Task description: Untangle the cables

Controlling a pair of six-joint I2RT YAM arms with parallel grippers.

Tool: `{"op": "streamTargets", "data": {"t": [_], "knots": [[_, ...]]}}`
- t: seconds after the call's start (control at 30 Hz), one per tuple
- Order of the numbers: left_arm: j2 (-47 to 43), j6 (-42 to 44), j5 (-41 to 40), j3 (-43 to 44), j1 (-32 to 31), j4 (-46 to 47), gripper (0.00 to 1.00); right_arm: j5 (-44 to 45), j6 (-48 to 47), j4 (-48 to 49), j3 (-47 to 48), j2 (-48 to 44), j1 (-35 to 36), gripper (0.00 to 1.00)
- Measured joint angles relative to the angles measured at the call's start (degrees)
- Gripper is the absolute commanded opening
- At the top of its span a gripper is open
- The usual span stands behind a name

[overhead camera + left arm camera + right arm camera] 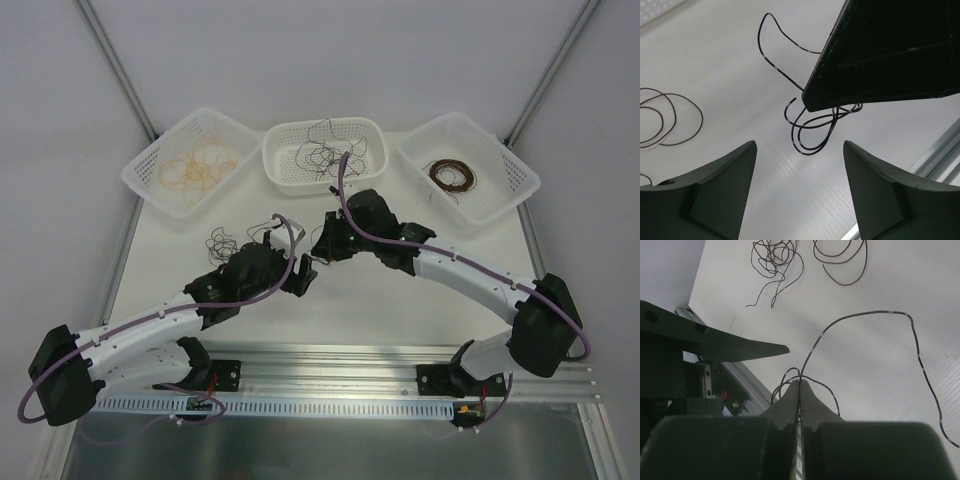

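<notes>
The right gripper (800, 383) is pinched shut on the black wire (866, 314), whose loops dangle just below its fingertips, ahead of the left gripper (799, 146), whose wide, empty jaws should close on a single strand, then draw away gently.

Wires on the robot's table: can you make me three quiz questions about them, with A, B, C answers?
1. Where are the yellow-tan wires? A in the left basket; B on a chair; C on a shelf.
2. What colour is the wire coil in the right basket? A dark brown; B green; C pink.
3. The right gripper is: A wide open; B shut on a black wire; C holding a spoon.
Answers: 1 A, they curl inside that basket. 2 A, the top view shows dark brown loops. 3 B, its fingertips pinch the wire.
</notes>
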Motion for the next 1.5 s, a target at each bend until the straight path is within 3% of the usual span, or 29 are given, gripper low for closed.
{"op": "streamTargets", "data": {"t": [0.13,0.27,0.3,0.4,0.63,0.97,1.27,1.5], "knots": [[3.2,2.2,-2.5,0.2,-1.9,2.7,0.60,-0.1,0.5,-0.1,-0.6,-0.9,0.0,0.01],[5.7,3.5,-4.2,0.6,-2.5,4.4,0.35,-0.2,0.9,-0.2,-1.9,-1.2,0.0,0.00],[6.0,3.7,-4.4,0.6,-2.5,4.7,0.22,-0.2,0.9,-0.3,-2.2,-1.2,0.0,0.01],[6.2,3.7,-4.9,0.7,-2.5,5.6,0.00,0.0,0.9,-0.7,-3.1,-1.6,0.0,0.01],[4.9,1.9,-6.0,0.4,-2.5,6.7,0.00,1.0,0.8,-1.0,-4.8,-3.9,-2.0,0.01],[-0.6,-10.6,-10.6,-2.3,-1.4,4.5,0.00,0.2,0.4,-3.1,-9.2,-12.7,-16.4,0.01],[3.6,-27.0,-8.2,-6.5,17.0,-10.0,0.00,2.0,-3.4,-7.1,-9.4,-23.2,-29.6,0.01],[3.9,-29.2,-3.0,-6.1,17.6,-14.1,0.26,0.3,-7.3,-9.1,-6.2,-24.1,-30.8,0.01]]}}
